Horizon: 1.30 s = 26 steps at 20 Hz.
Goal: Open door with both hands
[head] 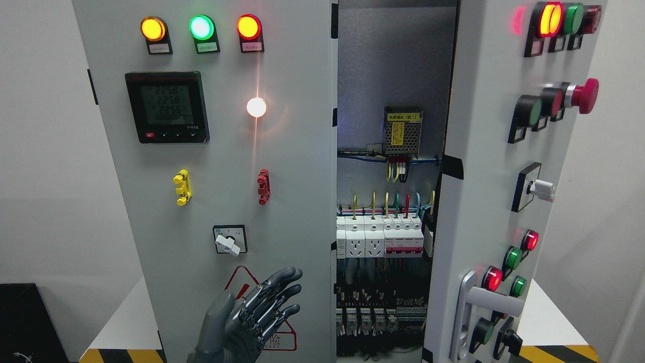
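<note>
The grey electrical cabinet has two doors. Its left door faces me flat and carries lamps, a meter and a rotary switch. The right door is swung out towards me, showing breakers and wiring inside. A silver handle sits low on the right door. My left hand rises from the bottom edge in front of the left door's lower part, over the red warning triangle. Its fingers are spread and hold nothing. Whether it touches the panel I cannot tell. The right hand is out of view.
A red mushroom button and a white knob stick out from the open right door. A black box stands at the lower left. The white base has yellow-black striped edging.
</note>
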### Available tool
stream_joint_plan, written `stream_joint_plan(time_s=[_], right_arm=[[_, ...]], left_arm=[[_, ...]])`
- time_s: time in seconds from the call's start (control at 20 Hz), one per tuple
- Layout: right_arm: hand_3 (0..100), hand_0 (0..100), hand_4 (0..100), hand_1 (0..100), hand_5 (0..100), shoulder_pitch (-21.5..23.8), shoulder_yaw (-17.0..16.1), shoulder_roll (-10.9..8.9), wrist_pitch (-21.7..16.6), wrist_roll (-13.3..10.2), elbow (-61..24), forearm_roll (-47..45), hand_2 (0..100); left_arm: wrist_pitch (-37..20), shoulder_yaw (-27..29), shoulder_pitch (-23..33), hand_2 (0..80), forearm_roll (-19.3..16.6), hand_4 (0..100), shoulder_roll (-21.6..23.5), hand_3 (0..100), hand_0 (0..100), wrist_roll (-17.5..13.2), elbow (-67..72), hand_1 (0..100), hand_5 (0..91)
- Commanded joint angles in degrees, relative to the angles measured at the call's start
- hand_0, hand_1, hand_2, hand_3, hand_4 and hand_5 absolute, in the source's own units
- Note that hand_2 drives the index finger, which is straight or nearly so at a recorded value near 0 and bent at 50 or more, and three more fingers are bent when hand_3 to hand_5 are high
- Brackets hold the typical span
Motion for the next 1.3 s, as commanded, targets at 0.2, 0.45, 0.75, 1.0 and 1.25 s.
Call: stream_joint_plan(time_s=[0.2,0.45,0.75,1.0,1.25], right_arm=[[0,19,0,0,0,0.00,0.03,0.00,0.04,0.02,0.02,-0.62,0],[0,19,0,0,0,0.00,0.03,0.00,0.04,0.02,-0.06,-0.62,0],[0,19,0,0,0,0.00,0.03,0.00,0.04,0.02,-0.06,-0.62,0],[0,19,0,0,0,0.00,0.03,0.00,0.04,0.02,0.02,-0.62,0],[0,19,0,0,0,0.00,0.03,0.00,0.04,0.02,-0.06,-0.62,0]], left_arm=[[2.87,-9.67,-21.59,0.0,11.67,0,2.07,0,0,0.48,-0.50,0,0.0],[3.92,-13.89,-28.71,0.0,18.70,0,-0.75,0,0,0.39,0.38,0,0.0],[6.65,-17.48,-31.79,0.0,20.46,0,-5.23,0,0,0.39,2.05,0,0.0],[6.65,-19.61,-34.52,0.0,21.79,0,-6.99,0,0,0.39,2.75,0,0.0],[6.74,-20.31,-36.27,0.0,21.88,0,-9.45,0,0,0.39,4.16,0,0.0]])
